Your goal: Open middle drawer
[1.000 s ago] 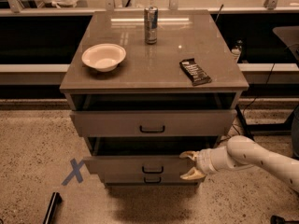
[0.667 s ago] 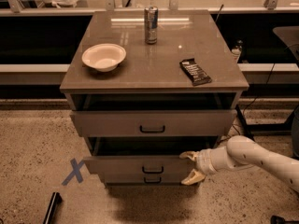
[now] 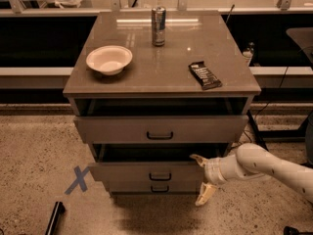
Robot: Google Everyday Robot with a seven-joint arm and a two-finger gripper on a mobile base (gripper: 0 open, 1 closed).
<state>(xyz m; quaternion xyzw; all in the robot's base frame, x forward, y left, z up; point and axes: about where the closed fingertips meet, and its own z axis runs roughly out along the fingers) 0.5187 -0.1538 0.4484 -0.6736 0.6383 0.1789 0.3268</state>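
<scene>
Middle drawer (image 3: 127,172) sitting partly out, gripper (image 3: 196,180) at its right end.
You are looking at a bowl (image 3: 109,58), can (image 3: 158,26) and snack bar (image 3: 205,75) sitting on the cabinet (image 3: 171,58). The middle drawer is showing under the open top drawer (image 3: 122,129), and the gripper is spreading its fingers (image 3: 198,159) across that front's right edge.

Dim, warm light; glare streaks the far cabinet top (image 3: 161,67). A shadow lies underneath, beside the spread gripper (image 3: 201,176) at near right.
</scene>
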